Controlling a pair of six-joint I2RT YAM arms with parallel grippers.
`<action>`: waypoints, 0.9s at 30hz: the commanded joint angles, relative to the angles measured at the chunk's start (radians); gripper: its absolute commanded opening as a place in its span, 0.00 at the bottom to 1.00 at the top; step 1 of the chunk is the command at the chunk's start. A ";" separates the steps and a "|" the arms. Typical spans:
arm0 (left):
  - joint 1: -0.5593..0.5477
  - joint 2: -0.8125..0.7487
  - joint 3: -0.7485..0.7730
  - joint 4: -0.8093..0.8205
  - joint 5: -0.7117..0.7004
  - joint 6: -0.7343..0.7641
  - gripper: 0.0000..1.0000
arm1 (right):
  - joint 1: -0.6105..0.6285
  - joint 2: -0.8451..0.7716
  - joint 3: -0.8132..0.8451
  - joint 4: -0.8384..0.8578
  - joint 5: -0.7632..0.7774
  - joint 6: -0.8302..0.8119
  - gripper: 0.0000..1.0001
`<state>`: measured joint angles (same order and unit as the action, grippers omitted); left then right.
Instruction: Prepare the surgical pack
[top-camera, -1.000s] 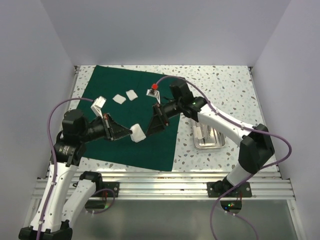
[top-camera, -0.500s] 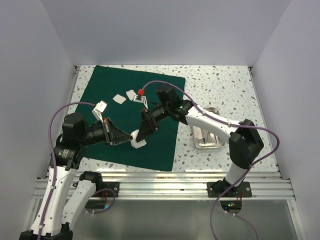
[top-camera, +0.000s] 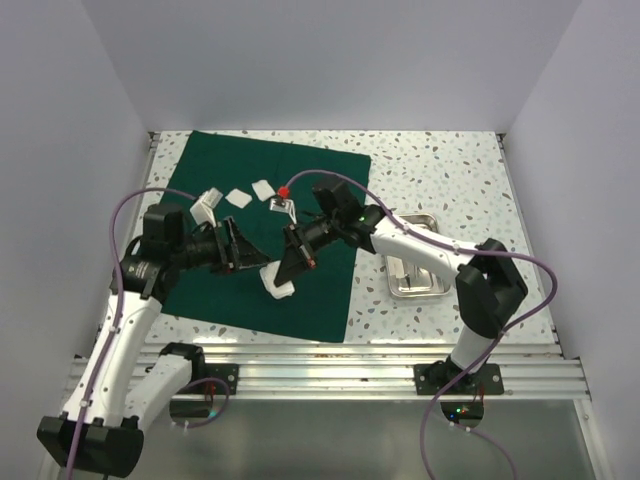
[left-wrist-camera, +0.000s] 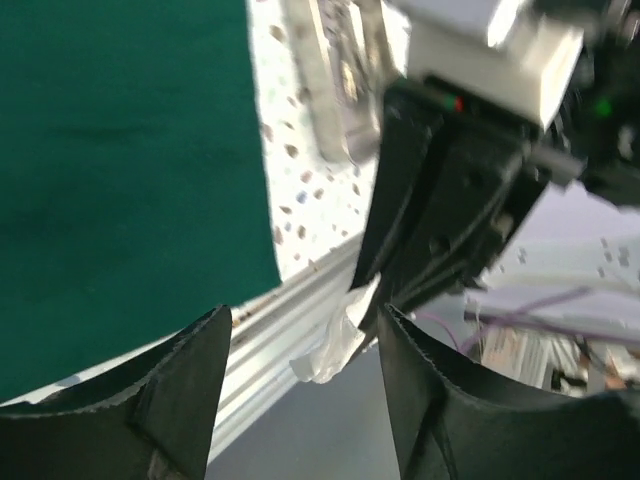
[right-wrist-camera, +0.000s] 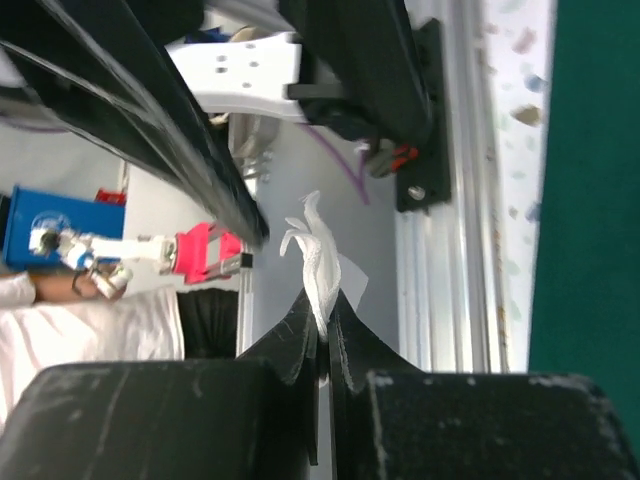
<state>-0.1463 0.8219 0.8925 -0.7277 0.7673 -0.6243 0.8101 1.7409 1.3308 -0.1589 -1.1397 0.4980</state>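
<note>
**Gauze hand-over above the near half of the drape.** The right gripper pinches the gauze by one edge. The left gripper stands wide, clear of it. A sound carry probably lifts first, then swings. Open room lies rightward, toward the tray off the drape's right edge. The left gripper and the near rail crowd the start.

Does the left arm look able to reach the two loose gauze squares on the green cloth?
Probably yes. The left claw is open and empty, and the gauze squares lie bare on the green cloth just beyond it; the right claw, pinching another gauze piece, sits aside.
</note>
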 joint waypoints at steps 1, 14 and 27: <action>-0.001 0.107 0.106 -0.035 -0.217 0.064 0.64 | -0.035 -0.032 0.005 -0.218 0.138 -0.079 0.00; -0.001 0.491 0.241 0.033 -0.528 0.075 0.65 | -0.561 -0.063 -0.019 -0.791 0.802 -0.351 0.00; 0.013 0.805 0.439 -0.035 -0.516 0.147 0.67 | -0.726 0.167 0.015 -0.798 0.609 -0.437 0.00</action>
<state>-0.1444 1.5806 1.2438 -0.7544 0.2588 -0.5182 0.0780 1.8690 1.3167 -0.9131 -0.4164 0.1158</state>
